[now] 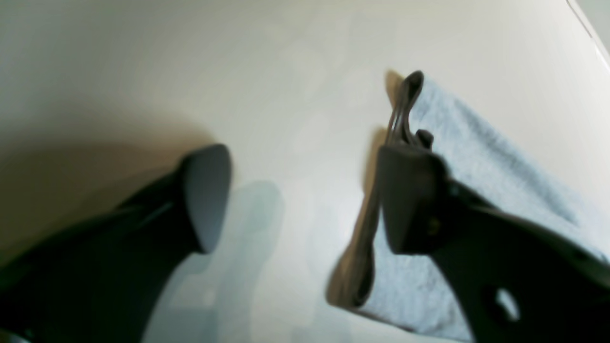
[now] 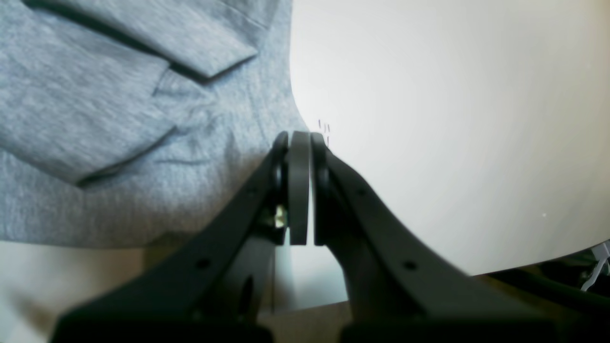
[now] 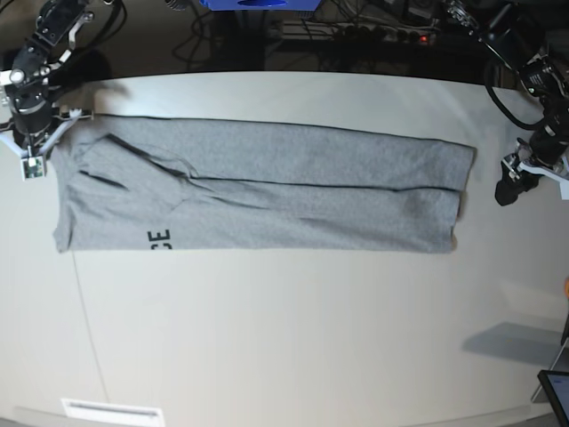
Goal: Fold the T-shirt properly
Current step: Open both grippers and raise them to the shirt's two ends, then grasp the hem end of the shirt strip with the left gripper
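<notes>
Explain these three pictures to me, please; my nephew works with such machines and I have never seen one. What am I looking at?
This is a two-armed robot folding laundry. One camera looks down from above: a grey T-shirt, already folded into a long strip, lies on a pale table. The other two cameras sit on the wrists. The left gripper is open, its fingers wide apart at the shirt's end, holding nothing. The right gripper is shut at the shirt's opposite edge; whether it pinches cloth I cannot tell.
</notes>
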Action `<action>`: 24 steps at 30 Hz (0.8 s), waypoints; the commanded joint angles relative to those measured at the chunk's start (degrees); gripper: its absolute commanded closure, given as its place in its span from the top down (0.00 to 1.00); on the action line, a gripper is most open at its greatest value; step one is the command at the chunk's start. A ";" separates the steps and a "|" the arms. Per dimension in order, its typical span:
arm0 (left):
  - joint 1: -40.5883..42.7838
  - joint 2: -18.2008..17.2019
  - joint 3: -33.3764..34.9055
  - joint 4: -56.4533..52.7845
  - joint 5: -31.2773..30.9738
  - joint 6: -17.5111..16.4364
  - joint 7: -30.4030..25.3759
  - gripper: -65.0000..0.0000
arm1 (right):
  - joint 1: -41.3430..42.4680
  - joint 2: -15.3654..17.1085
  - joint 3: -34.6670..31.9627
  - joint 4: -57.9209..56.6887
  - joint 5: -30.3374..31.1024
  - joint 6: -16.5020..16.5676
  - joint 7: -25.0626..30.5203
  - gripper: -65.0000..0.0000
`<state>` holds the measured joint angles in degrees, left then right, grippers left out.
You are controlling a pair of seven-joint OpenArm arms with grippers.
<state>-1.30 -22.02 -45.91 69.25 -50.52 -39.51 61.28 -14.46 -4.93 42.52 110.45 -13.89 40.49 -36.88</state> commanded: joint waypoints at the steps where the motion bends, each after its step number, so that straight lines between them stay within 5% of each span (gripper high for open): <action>1: -0.77 -1.23 0.06 1.21 -2.01 -0.49 -1.19 0.79 | 0.35 0.49 0.25 0.89 0.40 -0.49 1.24 0.03; 24: -2.79 2.02 13.43 0.68 -1.57 -0.49 -1.54 0.76 | 0.35 0.49 0.16 -1.14 0.40 -0.49 1.32 0.03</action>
<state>-3.33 -18.63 -32.25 69.19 -51.03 -39.51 60.80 -14.33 -4.93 42.41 108.42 -13.89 40.49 -36.71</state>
